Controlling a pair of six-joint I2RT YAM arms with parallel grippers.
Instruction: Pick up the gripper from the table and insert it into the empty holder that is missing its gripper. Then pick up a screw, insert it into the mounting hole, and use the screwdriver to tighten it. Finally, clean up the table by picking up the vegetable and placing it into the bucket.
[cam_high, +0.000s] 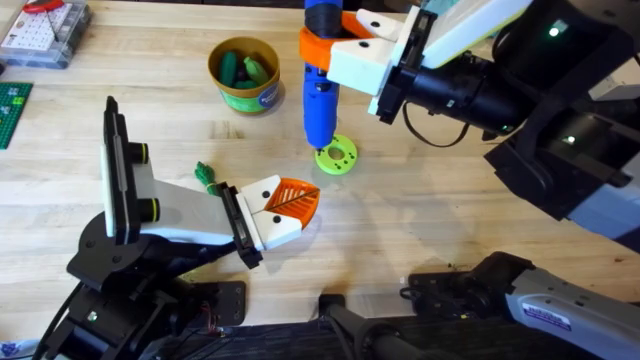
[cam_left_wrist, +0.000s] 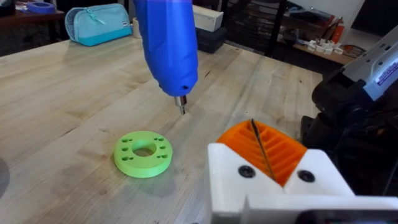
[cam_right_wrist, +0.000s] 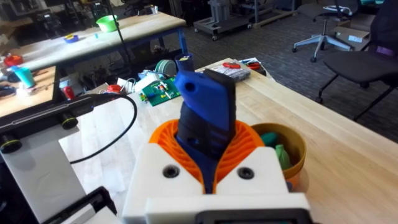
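Wooden tabletop (cam_high: 420, 215) carries the green disc (cam_high: 337, 155), above which the right gripper (cam_high: 352, 55) clamps the blue screwdriver (cam_high: 319, 95) upright, seemingly for tightening, while the left gripper (cam_high: 290, 205) rests closed, empty, nearby.

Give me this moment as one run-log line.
right tool: holds blue screwdriver upright, tip above green disc | left tool: shut, empty | bucket: vegetables inside
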